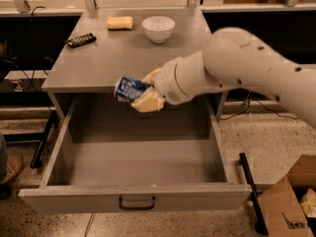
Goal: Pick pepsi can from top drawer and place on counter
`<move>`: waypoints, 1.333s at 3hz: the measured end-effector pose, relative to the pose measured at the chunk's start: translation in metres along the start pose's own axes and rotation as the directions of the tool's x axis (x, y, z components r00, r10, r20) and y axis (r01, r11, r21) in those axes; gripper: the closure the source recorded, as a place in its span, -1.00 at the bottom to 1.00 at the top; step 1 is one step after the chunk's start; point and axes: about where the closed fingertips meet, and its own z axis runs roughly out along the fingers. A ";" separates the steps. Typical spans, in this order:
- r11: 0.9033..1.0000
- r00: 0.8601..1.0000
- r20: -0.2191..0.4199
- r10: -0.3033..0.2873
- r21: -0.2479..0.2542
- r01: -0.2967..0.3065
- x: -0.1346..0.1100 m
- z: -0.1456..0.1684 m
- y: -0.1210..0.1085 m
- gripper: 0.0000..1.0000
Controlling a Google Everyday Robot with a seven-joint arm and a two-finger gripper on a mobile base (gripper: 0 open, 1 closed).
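Pepsi can [127, 89] is pinched, lying tilted, between the jaws of the gripper [144, 90], just before the front edge of the counter [123, 53], over the open top drawer [138, 157]. It is judged light, slippery and easily dented; a mid-body hold is advised.

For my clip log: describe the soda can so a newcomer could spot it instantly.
Start at the flat grey counter above the open grey top drawer. By the counter's front edge, the cream-fingered gripper holds a small dark-blue pepsi can tilted sideways. It is the only blue item; the white bowl and yellow sponge sit farther back.
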 end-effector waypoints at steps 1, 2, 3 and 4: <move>0.997 0.997 -0.043 -0.057 0.046 0.059 -0.040 -0.009 -0.048 1.00; 0.997 0.995 -0.081 -0.062 0.048 0.066 -0.058 0.005 -0.095 1.00; 0.998 0.994 -0.102 -0.041 0.046 0.045 -0.059 0.026 -0.139 1.00; 0.999 0.993 -0.120 -0.002 0.048 0.008 -0.046 0.045 -0.167 1.00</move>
